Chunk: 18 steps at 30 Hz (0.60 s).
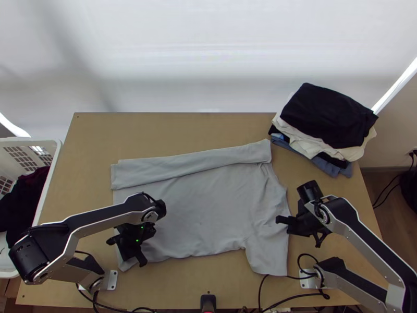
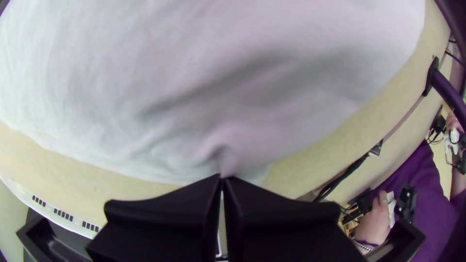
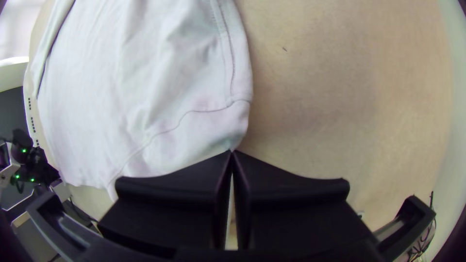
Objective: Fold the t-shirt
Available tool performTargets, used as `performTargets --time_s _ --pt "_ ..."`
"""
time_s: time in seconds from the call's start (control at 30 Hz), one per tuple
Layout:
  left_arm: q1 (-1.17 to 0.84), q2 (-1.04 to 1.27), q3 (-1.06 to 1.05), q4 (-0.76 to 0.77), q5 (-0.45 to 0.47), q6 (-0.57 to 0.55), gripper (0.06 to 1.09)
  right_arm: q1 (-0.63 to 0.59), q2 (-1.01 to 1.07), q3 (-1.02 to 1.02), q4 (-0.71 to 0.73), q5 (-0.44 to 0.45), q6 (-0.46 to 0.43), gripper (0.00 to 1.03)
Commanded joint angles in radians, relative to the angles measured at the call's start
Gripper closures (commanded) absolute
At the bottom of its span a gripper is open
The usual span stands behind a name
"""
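Note:
The grey t-shirt (image 1: 208,208) lies spread on the table, its far side folded over in a long strip and one sleeve pointing to the near edge. At its near left corner is my left gripper (image 1: 125,250); in the left wrist view the left gripper (image 2: 222,177) is shut on a pinched bit of the t-shirt (image 2: 204,97). By the shirt's right edge stands my right gripper (image 1: 297,225). The right wrist view has the right gripper (image 3: 232,152) shut on the edge of the t-shirt (image 3: 145,87), beside a seam.
A pile of folded clothes (image 1: 328,117) sits at the table's far right corner. A white basket (image 1: 49,172) with dark cloth stands off the left edge. Black cables run along the near edge of the table (image 1: 208,120). A person's hand (image 2: 376,223) shows beyond it.

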Motion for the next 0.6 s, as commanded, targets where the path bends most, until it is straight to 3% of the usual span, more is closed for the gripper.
performTargets --time_s 0.0,0.33,0.57 --pt "0.018 -0.025 -0.020 -0.001 -0.008 0.024 1.04 -0.009 -0.018 0.013 -0.023 0.003 -0.021 1.00" --pt "0.159 -0.174 0.007 -0.037 -0.015 0.094 1.04 -0.133 0.003 0.031 -0.023 0.003 -0.120 1.00" --pt "0.226 -0.237 0.024 -0.043 -0.087 0.119 1.04 -0.189 0.006 0.092 -0.032 0.001 -0.149 1.00"
